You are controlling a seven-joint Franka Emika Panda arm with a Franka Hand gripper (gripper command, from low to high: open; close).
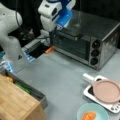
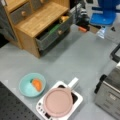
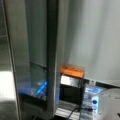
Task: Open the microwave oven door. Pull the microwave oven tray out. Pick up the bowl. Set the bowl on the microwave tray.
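Observation:
The silver-grey microwave oven (image 1: 100, 30) stands at a front view's top right, with three black knobs down its right side. Its dark glass door (image 1: 72, 47) looks closed, and the tray is hidden from view. My gripper (image 1: 51, 38) hangs at the oven's upper left front corner, close to the end of the door's bar handle (image 1: 68, 34). In the wrist view the handle (image 3: 52, 50) runs as a dark vertical bar in front of the glass (image 3: 36, 37), and no fingers show. The pale teal bowl (image 1: 92, 113) (image 2: 32, 84) with an orange lump sits on the table, far from the gripper.
A pink pan (image 1: 107, 91) (image 2: 58, 102) lies on a white hot plate beside the bowl. A wooden drawer cabinet (image 1: 17, 100) (image 2: 37, 22) has one drawer open. A small orange object (image 1: 50, 49) (image 2: 82, 29) (image 3: 72, 71) lies left of the oven.

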